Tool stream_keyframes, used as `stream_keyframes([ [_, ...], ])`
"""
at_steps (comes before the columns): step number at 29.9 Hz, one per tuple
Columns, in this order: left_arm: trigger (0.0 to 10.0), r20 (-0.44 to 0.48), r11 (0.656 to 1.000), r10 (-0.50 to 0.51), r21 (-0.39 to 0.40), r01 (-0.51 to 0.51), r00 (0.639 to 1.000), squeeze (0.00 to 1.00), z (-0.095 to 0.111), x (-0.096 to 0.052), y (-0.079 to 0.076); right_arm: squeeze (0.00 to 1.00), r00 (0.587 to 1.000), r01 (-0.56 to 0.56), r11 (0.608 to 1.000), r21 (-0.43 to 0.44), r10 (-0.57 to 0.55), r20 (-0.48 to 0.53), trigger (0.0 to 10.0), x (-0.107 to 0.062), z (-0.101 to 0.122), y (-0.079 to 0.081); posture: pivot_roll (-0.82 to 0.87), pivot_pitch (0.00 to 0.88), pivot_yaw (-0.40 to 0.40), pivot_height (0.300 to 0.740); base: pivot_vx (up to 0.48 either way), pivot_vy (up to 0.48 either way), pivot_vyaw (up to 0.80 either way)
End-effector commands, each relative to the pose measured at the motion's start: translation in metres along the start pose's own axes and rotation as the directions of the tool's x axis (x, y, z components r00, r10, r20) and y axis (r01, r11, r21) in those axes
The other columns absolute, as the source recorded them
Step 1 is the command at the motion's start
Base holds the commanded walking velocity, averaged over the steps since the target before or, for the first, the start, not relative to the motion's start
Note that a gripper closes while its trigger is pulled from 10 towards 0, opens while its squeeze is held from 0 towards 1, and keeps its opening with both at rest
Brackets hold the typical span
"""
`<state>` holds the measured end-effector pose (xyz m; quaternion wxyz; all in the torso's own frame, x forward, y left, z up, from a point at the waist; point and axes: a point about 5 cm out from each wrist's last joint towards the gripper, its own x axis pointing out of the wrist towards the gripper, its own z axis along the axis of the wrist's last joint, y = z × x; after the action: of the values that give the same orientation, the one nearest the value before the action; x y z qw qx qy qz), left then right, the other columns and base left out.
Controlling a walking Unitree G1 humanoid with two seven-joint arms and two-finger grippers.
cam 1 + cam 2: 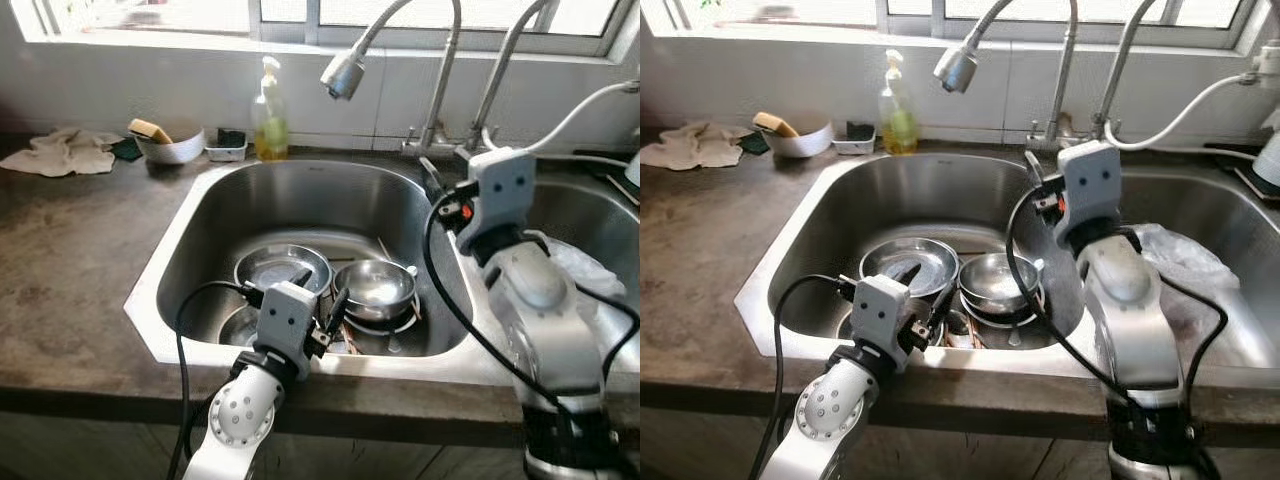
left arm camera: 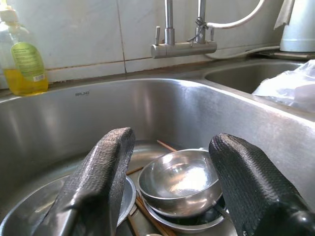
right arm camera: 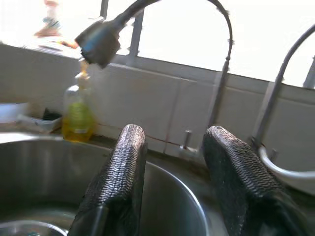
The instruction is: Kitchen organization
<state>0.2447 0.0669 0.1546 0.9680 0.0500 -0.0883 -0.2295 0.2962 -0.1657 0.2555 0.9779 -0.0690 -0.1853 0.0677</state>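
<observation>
A steel sink (image 1: 300,195) holds a round steel bowl (image 1: 375,285) stacked on other dishes, with a flat steel plate (image 1: 280,268) beside it and brown chopsticks (image 2: 165,146) under them. My left gripper (image 1: 320,292) hovers open at the sink's near rim, just above the dishes. In the left wrist view the bowl (image 2: 179,182) lies beyond its fingertips (image 2: 106,172), and nothing is between them. My right gripper (image 1: 432,180) is raised over the sink's right rim, open and holding nothing, pointing toward the tap base (image 3: 187,142).
A pull-down spray head (image 1: 343,75) hangs over the sink. Behind it stand a yellow soap bottle (image 1: 269,115), a small tray (image 1: 226,145), a white bowl with a sponge (image 1: 170,148) and a crumpled cloth (image 1: 62,150). A plastic bag (image 1: 590,275) lies in the right basin.
</observation>
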Motion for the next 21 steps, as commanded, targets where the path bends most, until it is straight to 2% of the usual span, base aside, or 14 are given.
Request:
stream_keyframes([
  [1, 10.0, 0.011, 1.0, 0.0, -0.01, 0.0, 1.0, 0.0, 0.003, 0.0, 0.002, 0.0, 0.999, 0.039, 0.999, 0.023, -0.04, 0.021, 10.0, -0.008, 0.005, -0.003, 0.05, 0.022, -0.034, 0.74, 0.0, 0.0, 0.0],
  [13, 10.0, 0.009, 1.0, 0.018, -0.01, -0.018, 1.0, 0.0, 0.003, -0.002, 0.009, 0.0, 0.989, 0.114, 0.99, 0.081, -0.105, -0.103, 10.0, -0.053, -0.016, 0.012, 0.05, 0.005, -0.024, 0.74, 0.0, 0.0, 0.0],
  [21, 10.0, 0.005, 1.0, 0.003, -0.017, -0.003, 1.0, 0.0, 0.002, -0.003, 0.008, 0.0, 0.979, 0.151, 0.985, 0.078, -0.139, -0.146, 10.0, -0.066, -0.025, 0.013, 0.05, 0.0, -0.02, 0.74, 0.0, 0.0, 0.0],
])
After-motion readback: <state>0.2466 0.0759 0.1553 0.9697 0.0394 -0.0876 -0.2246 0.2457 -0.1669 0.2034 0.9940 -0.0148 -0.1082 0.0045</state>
